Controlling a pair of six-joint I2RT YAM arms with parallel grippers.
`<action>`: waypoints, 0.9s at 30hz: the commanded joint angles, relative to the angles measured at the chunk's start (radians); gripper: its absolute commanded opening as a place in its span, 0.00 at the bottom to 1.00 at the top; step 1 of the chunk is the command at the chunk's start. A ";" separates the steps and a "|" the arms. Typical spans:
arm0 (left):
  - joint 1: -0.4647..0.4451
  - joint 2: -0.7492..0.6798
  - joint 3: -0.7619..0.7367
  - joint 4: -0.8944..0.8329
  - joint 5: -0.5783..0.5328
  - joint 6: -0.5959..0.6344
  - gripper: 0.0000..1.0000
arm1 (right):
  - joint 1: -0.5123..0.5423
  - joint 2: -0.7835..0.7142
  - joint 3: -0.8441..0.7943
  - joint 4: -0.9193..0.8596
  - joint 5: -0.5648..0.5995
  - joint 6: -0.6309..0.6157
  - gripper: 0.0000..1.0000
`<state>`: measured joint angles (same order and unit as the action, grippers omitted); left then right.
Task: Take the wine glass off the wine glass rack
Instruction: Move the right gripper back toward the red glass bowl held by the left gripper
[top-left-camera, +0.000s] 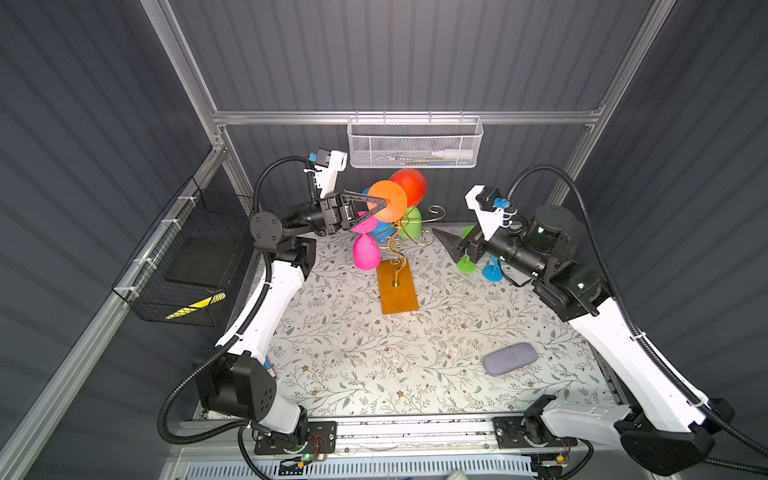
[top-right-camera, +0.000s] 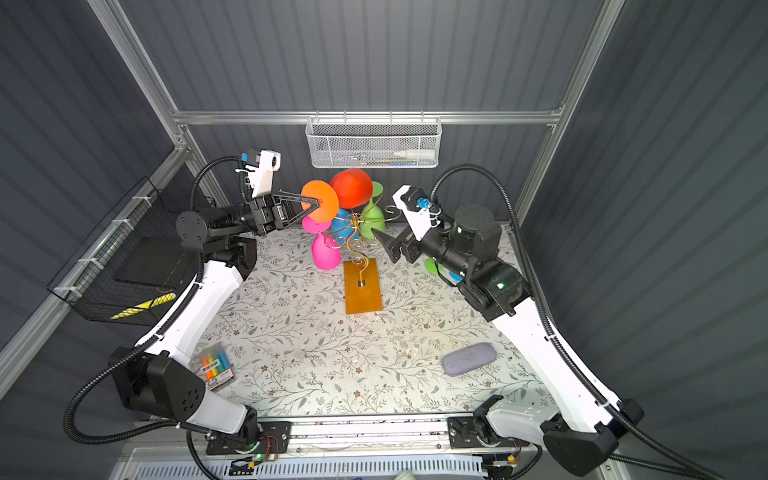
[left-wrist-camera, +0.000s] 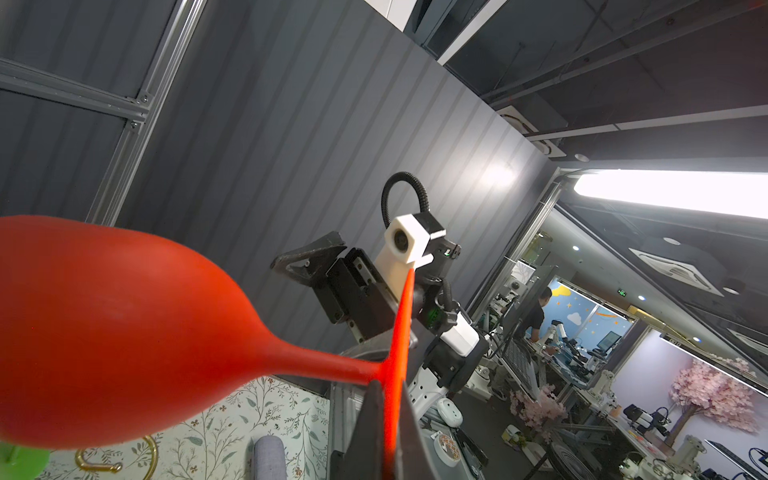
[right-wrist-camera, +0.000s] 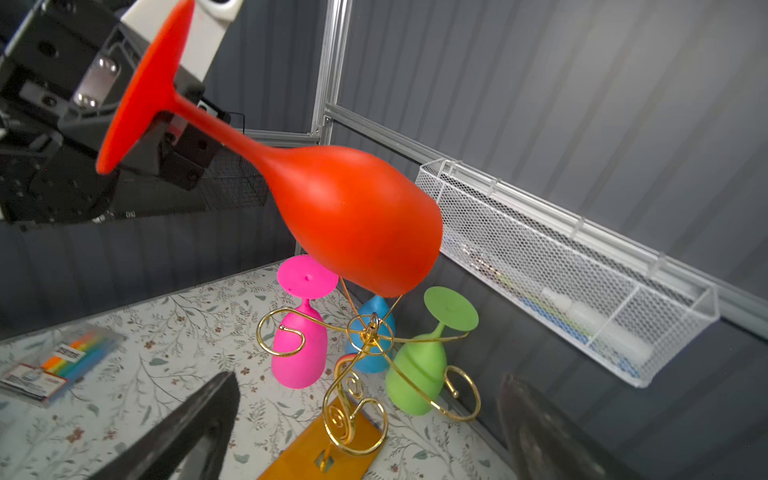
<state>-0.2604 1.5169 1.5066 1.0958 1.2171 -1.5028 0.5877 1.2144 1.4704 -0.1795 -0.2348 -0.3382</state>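
Item: red wine glass (right-wrist-camera: 353, 216), foot pinched in my left jaws, hung tilted at twelve o'clock over the wine glass rack (top-left-camera: 401, 299), likely to clear its hooks. Right jaws stood wide, empty, at three o'clock.

We see the red wine glass (right-wrist-camera: 353, 216) tilted nearly sideways just above the wine glass rack (right-wrist-camera: 370, 332), its foot clamped in the left hand (top-left-camera: 385, 202). The gold wire rack stands upright on its amber base on the counter (top-left-camera: 374, 365).
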 joint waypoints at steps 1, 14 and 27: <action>0.004 -0.006 0.027 0.050 0.008 -0.022 0.00 | 0.007 0.006 -0.027 0.140 -0.071 -0.197 0.99; 0.004 -0.010 0.017 0.073 -0.016 -0.103 0.00 | 0.009 0.175 0.096 0.230 -0.189 -0.277 0.99; 0.004 -0.010 0.009 0.106 -0.024 -0.149 0.00 | 0.010 0.317 0.225 0.254 -0.180 -0.296 0.99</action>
<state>-0.2604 1.5169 1.5066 1.1458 1.2045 -1.6287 0.5926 1.5150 1.6547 0.0463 -0.4164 -0.6216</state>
